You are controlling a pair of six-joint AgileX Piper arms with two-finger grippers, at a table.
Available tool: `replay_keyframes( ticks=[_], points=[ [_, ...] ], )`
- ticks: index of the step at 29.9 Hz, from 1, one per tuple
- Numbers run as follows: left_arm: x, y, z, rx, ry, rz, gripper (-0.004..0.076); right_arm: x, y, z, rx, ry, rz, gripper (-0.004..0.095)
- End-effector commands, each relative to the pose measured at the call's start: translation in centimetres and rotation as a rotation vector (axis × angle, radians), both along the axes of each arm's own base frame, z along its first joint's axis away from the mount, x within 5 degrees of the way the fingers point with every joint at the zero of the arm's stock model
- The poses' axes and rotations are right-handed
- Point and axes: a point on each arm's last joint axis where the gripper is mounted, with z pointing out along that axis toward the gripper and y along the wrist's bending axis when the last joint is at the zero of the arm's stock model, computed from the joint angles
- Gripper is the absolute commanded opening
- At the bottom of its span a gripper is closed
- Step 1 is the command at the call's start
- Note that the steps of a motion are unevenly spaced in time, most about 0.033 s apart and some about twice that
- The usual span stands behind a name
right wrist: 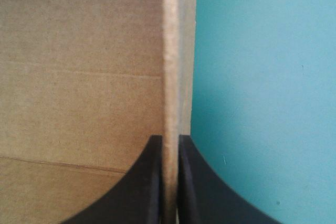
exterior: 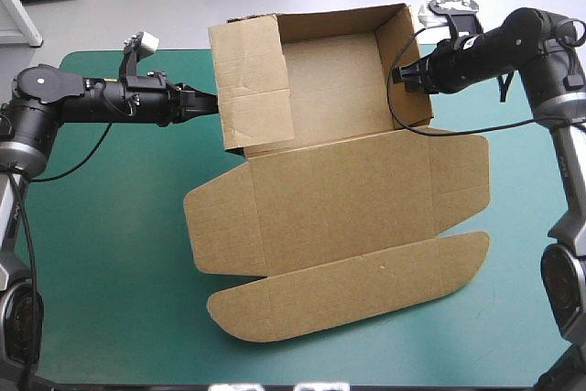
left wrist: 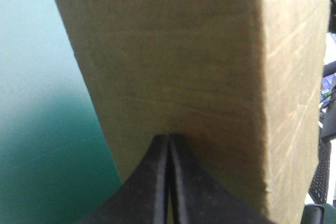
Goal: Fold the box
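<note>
left gripper [left wrist: 169,136] closed, tips touching box [exterior: 320,208] wall ahead | right gripper [right wrist: 170,137] clamped on wall edge, board between fingers [right wrist: 144,182]

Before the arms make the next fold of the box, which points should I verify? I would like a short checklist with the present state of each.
1. Right gripper grips the right wall of the box: ok, the board's edge sits between its fingers.
2. Left gripper grips the left wall: not ok, its fingers are shut with the tips only against the board.
3. Far wall is raised: ok.
4. Lid lies flat on the teal-green cover: ok.
5. Nothing lies inside the box: ok.
</note>
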Motion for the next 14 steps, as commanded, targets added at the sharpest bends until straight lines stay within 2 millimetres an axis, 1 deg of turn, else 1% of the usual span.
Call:
replay_keyframes(
  ticks=[1, 5, 7, 10, 14],
  points=[
    [-2.1, -0.8, 3.1, -0.119, -0.047, -0.069, -0.0008, -1.2, 0.4, 3.0, 0.077, -0.107, -0.008, 0.0002],
    [-2.1, -0.8, 3.2, -0.129, -0.048, -0.07, -0.0008, -1.0, 1.0, 2.4, 0.028, -0.097, -0.018, 0.0002],
    [-2.1, -0.8, 3.3, -0.133, -0.048, -0.07, 0.0008, -0.8, 1.5, 2.1, 0.022, -0.09, -0.012, 0.0002],
    [-2.1, -0.9, 3.3, -0.142, -0.049, -0.071, 0.0087, -0.5, 1.8, 1.8, 0.024, -0.083, -0.008, 0.0002],
    [-2.1, -0.9, 3.3, -0.144, -0.045, -0.069, 0.0284, -0.4, 2.0, 1.7, 0.03, -0.083, -0.011, 0.0002]
  ],
)
